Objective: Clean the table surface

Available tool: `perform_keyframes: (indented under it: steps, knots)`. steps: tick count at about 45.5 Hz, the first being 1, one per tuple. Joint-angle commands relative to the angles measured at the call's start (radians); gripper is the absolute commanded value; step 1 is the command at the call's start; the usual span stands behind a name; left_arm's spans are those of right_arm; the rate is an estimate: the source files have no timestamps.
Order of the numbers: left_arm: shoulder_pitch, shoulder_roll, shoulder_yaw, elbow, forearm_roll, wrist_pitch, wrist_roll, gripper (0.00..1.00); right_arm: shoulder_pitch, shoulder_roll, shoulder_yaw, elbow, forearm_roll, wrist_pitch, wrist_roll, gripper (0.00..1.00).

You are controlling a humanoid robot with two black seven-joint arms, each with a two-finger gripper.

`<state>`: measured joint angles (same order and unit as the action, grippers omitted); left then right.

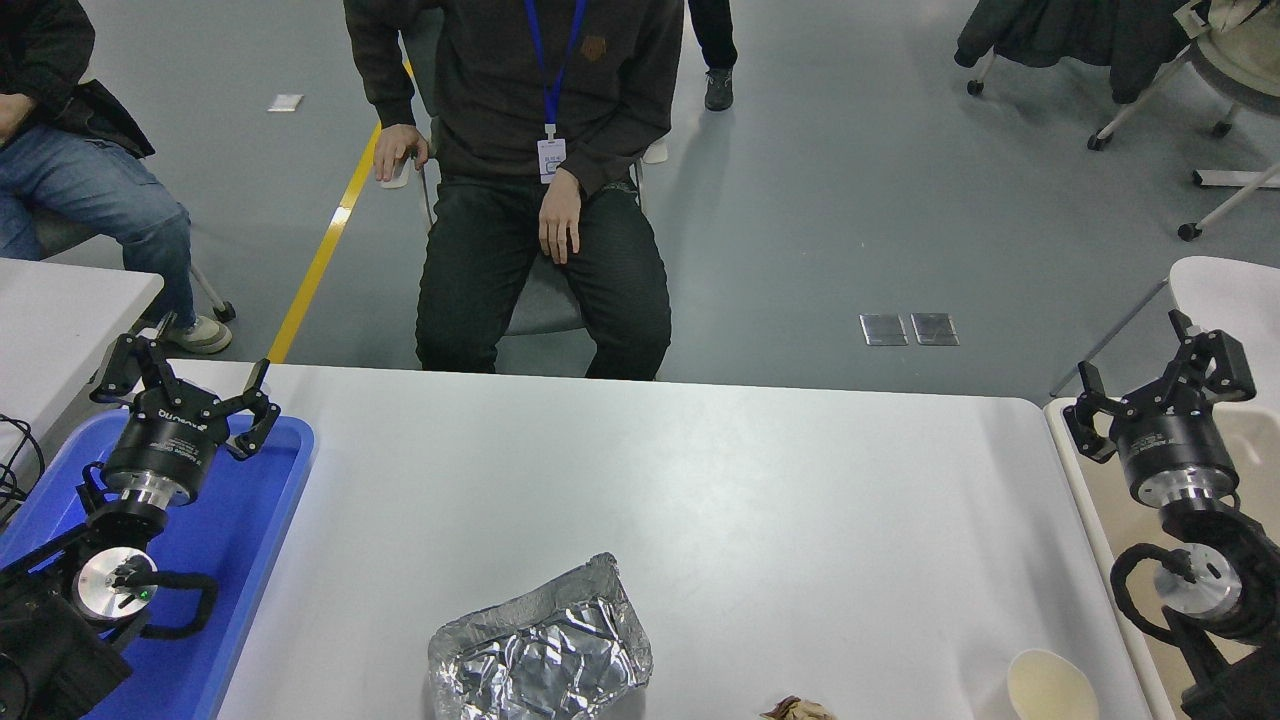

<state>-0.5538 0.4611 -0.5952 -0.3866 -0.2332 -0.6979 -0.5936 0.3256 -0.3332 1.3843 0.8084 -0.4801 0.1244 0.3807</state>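
Observation:
The table surface (pixel 700 500) is a wide matte white-grey top filling the lower half of the head view. On it near the front edge lie a crumpled silver foil tray (pixel 541 655), a small brown scrap (pixel 797 710) and a pale paper cup (pixel 1050 688). My left gripper (pixel 185 377) is parked open over the blue tray (pixel 250 540) at the lower left, holding nothing. My right gripper (pixel 1160 372) is open and empty, past the table's right edge over a beige bin (pixel 1110 500).
A person in dark clothes sits on a chair (pixel 540 300) at the far side, hands off the table. A second person sits at the upper left beside a smaller white table (pixel 60 320). Another white table (pixel 1220 290) stands at the right.

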Motion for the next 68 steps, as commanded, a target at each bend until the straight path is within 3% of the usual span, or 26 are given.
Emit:
perform_keyframes:
  steps: [1, 32, 41, 48, 59, 68]
  knots:
    - [0.0, 0.001, 0.0, -0.002, 0.0, 0.0, 0.0, 1.0, -0.007, -0.007, -0.027, -0.005, 0.0, -0.002, 0.003, 1.0]
    - [-0.002, -0.001, -0.002, -0.002, 0.0, -0.002, 0.002, 1.0, -0.005, -0.052, -0.057, 0.012, 0.032, 0.008, 0.006, 1.0]
    - [-0.002, -0.001, -0.002, -0.002, 0.0, -0.002, 0.002, 1.0, -0.048, -0.096, -0.126, 0.107, 0.02, 0.037, 0.086, 1.0]
    - [-0.002, -0.001, -0.002, -0.002, 0.0, -0.002, 0.002, 1.0, -0.06, -0.19, -0.24, 0.227, -0.014, 0.034, 0.089, 1.0]
    - [-0.002, -0.001, -0.002, -0.002, 0.0, -0.002, 0.0, 1.0, -0.06, -0.273, -0.315, 0.302, -0.225, 0.034, 0.089, 1.0]
    - [-0.002, -0.001, -0.002, -0.002, 0.0, -0.002, 0.0, 1.0, -0.057, -0.406, -0.416, 0.396, -0.25, 0.035, 0.089, 1.0]
